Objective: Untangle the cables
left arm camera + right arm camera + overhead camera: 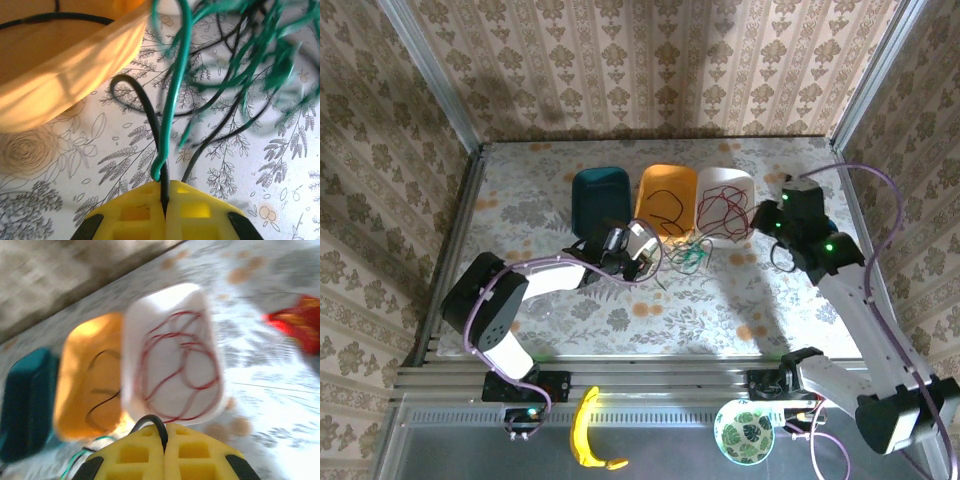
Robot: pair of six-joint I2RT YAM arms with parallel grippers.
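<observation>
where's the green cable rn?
Top view, table centre: the green cable lies heaped just in front of the orange bin and white bin, beside the left gripper, whose shut jaws pinch a black cable.

An orange tray [665, 172] is sitting toward the far side of the patterned table [720, 305]. A teal tray [601, 195] is lying just left of it, and a white tray [725, 176] is lying just right of it. A banana [584, 432] and a leaf-patterned bowl [744, 431] are resting well nearer than it, beyond the table's front edge.
</observation>
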